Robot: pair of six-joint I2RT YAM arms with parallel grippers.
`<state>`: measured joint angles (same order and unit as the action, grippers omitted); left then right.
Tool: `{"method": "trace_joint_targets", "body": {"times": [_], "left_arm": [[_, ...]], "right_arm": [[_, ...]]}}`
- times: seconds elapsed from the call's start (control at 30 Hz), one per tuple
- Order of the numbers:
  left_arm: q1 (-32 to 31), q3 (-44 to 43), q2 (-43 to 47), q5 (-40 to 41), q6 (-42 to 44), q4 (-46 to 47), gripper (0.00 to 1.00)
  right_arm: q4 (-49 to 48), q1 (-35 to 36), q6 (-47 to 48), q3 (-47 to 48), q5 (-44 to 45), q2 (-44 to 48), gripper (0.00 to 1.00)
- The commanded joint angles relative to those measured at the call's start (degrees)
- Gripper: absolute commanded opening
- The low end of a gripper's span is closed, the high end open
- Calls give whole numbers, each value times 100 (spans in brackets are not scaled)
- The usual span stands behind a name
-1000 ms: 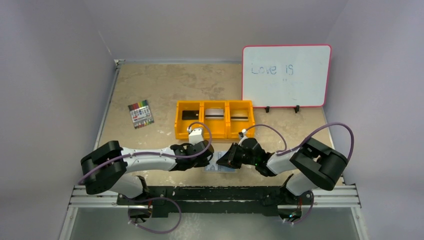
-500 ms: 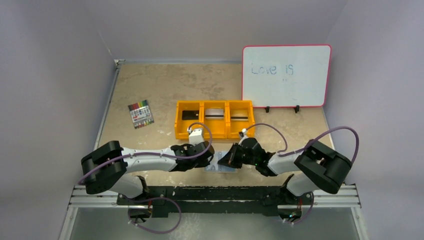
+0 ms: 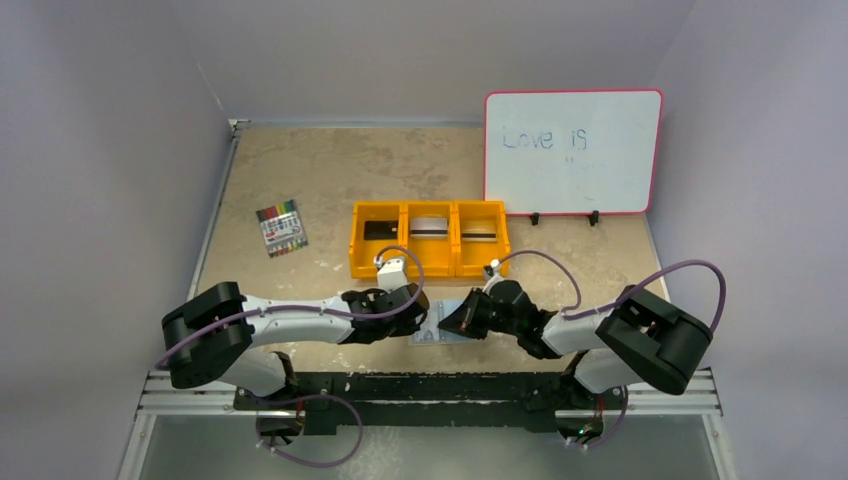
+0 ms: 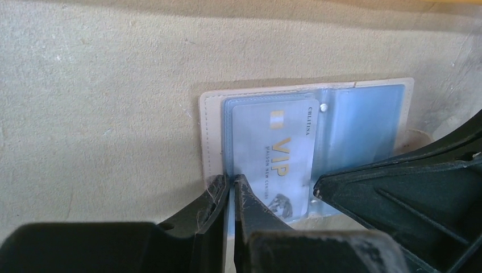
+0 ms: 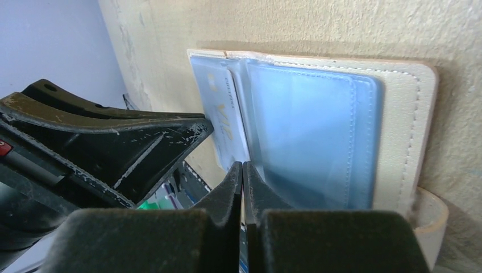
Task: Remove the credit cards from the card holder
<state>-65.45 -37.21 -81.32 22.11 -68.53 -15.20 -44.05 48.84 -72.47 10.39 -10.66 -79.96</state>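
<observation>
The card holder (image 3: 438, 334) lies open on the table between my grippers, with light blue panels (image 5: 310, 142) and a beige border (image 4: 209, 131). A pale blue VIP credit card (image 4: 278, 153) sits in its left panel and shows at a slant in the right wrist view (image 5: 223, 122). My left gripper (image 4: 232, 181) is shut on the near left edge of the blue panel, a thin blue layer between its fingertips. My right gripper (image 5: 243, 166) is shut at the holder's near edge by the middle fold. I cannot tell whether it pinches anything. Its finger (image 4: 398, 193) reaches in beside the card.
An orange three-compartment tray (image 3: 440, 268) stands just behind the grippers, a flat card in each compartment. A pack of coloured markers (image 3: 281, 228) lies at the left. A whiteboard (image 3: 572, 152) stands at the back right. The holder's pale tab strap (image 5: 429, 222) curls off its right side.
The right gripper's jaws have closed and that arm's elbow has swung slightly right. The left jaws have narrowed onto the panel edge. The card holder has stayed in place.
</observation>
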Motion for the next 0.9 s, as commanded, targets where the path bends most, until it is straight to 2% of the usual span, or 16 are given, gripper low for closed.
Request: {"method": "trace_joint_targets", "body": {"times": [0.0,0.1,0.2,0.37,0.47,0.57,0.87], "left_arm": [[-64,41,-163,-236,32,-230,0],[-59,30,-154,-234,44,-229,0],[-60,30,-142,-217,48,-250,0],[-64,31,-147,-212,57,-282,0],[-63,29,-144,-207,68,-280,0],[-64,22,-153,-210,83,-257,0],[-64,7,-190,-266,116,-254,0]], "right_arm": [[-245,33,-8,193,-22,-63,5],[-176,36,44,287,-19,-130,15],[328,35,106,404,224,-15,22],[981,36,112,374,637,484,29],[1102,38,106,323,755,699,30],[806,37,193,268,626,648,30],[431,37,296,538,204,-327,22]]}}
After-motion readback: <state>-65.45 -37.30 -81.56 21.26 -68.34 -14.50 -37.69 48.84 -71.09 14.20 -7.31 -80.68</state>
